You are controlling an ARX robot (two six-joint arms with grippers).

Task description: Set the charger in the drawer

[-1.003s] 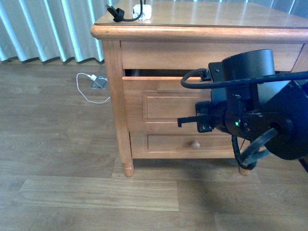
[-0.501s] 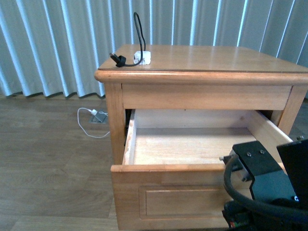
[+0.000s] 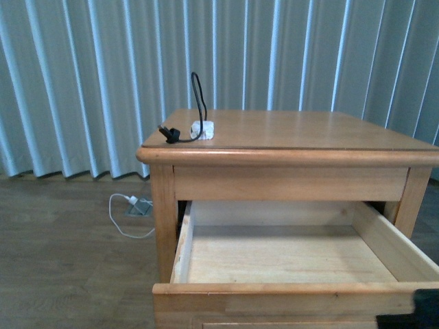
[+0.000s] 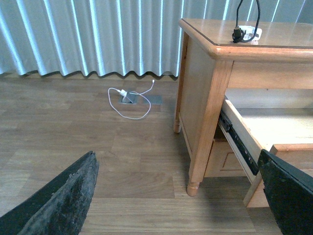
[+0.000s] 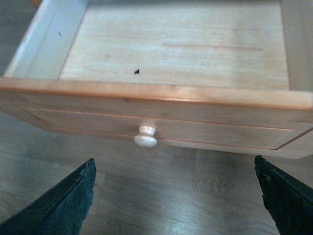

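Cabinet top bears the charger, drawer below open (pale inside), left hand and right hand spread wide.

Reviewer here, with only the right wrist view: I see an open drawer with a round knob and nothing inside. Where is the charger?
Observer: The charger sits on top of the nightstand, near its front left corner, with its black cable looping up.
Operator: Is the left pincer on it?
Observer: No. The left pincer is open and empty, out to the nightstand's left, apart from the charger.
Operator: Is there any other cable it might be confused with?
Observer: Yes, an all-white cable lies on the floor near the curtain, left of the nightstand.
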